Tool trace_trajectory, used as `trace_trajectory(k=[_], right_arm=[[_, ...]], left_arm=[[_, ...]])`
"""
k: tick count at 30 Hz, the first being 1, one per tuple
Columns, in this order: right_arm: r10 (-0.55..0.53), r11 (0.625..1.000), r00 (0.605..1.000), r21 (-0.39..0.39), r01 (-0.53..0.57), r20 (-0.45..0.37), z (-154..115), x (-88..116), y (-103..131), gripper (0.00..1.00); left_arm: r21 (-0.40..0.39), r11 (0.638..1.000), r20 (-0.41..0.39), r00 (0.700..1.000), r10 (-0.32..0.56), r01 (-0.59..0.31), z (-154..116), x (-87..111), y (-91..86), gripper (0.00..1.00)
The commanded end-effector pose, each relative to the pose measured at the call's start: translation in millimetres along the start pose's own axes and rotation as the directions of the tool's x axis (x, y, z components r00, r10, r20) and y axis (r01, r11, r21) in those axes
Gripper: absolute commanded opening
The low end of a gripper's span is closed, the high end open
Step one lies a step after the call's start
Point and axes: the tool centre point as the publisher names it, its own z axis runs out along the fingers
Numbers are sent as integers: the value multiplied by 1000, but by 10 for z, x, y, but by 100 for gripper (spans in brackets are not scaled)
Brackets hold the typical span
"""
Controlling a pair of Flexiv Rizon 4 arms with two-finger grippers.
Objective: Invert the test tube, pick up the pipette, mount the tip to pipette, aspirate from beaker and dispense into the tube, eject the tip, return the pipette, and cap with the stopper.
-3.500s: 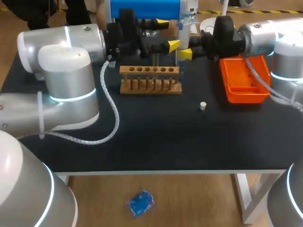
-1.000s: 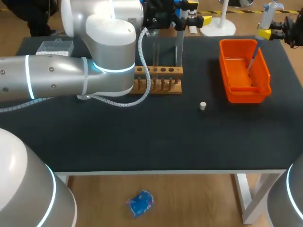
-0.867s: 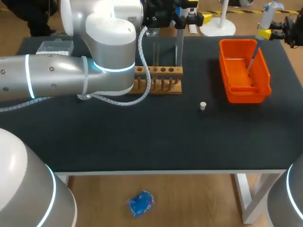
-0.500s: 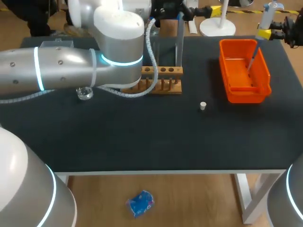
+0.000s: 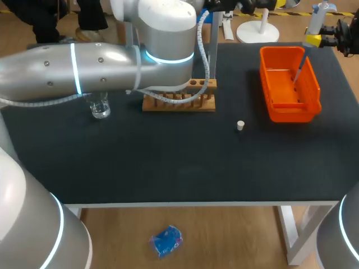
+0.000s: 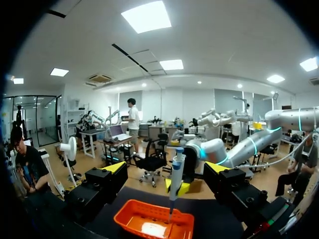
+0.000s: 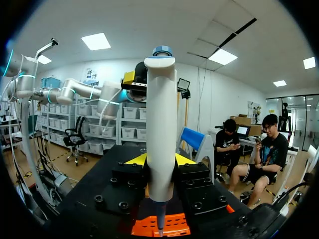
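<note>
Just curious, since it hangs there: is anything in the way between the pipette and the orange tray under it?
Nothing visible. The right hand holds the pipette upright, its tip pointing down into the orange tray, with only air between.

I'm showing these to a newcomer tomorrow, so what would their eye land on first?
Probably the big silver left arm, stretched across the left of the table and partly hiding the wooden rack. Next, the bright orange tray at the right, with the right gripper holding the pipette over it. Then the small white stopper, alone on the black table.
</note>
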Motion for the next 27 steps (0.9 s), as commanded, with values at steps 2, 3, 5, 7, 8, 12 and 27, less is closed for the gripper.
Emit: trace_trajectory(k=[2,3,5,7,8,12,27], right_arm=[[0,1000,1000,0,0,-5,-9,-13,-2,0],[0,1000,1000,0,0,-5,-9,-13,-2,0],[0,1000,1000,0,0,-5,-9,-13,-2,0],[0,1000,1000,0,0,-5,-9,-13,-2,0],[0,1000,1000,0,0,-5,-9,-13,-2,0],[0,1000,1000,0,0,-5,-9,-13,-2,0],[0,1000,1000,0,0,-5,-9,-13,-2,0]], left_arm=[[27,1000,6,1000,1,-1,51,4,35,100],[27,1000,6,1000,1,-1,51,4,35,100],[27,1000,6,1000,1,-1,51,4,35,100],[27,1000,6,1000,1,-1,51,4,35,100],[27,1000,6,1000,1,-1,51,4,35,100],[27,1000,6,1000,1,-1,51,4,35,100],[-172,984,-49,999,25,-33,270,-75,324,100]])
